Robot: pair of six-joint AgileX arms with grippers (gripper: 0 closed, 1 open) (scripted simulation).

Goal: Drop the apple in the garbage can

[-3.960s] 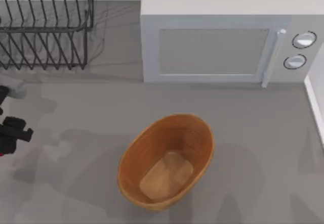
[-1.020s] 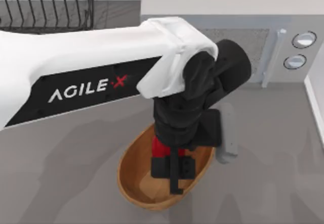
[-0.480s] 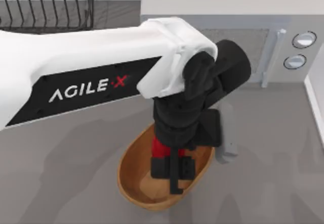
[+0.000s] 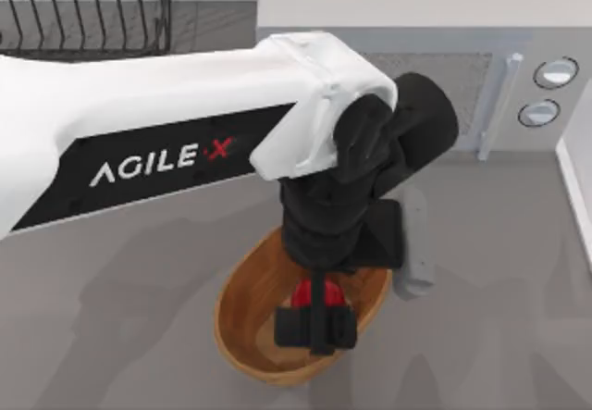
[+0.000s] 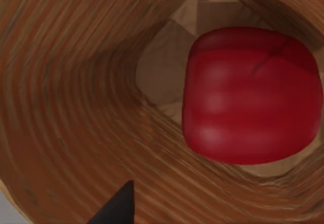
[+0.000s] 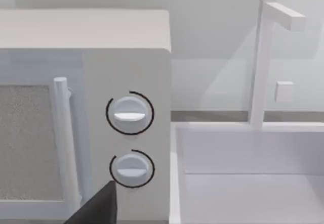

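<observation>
Hovering over the garbage can (image 4: 242,310), left gripper (image 4: 315,325) is released; apple (image 4: 305,291), just below it, looks firm, smooth, best pinched across its middle.

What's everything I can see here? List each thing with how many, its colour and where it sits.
apple: one, bright red, inside the garbage can, just under the left gripper.
garbage can: one, orange-brown oval tub, on the table near its front middle.
microwave: one, grey-white with two round knobs, at the back right of the table.
wire rack: one, black, back left corner.
sink: one, white basin with a white tap, beside the microwave on its knob side.
table: one, grey.
left arm: one, white and black, reaching across from the left; left gripper open over the garbage can.
right gripper: one dark fingertip in the right wrist view, facing the microwave.
</observation>
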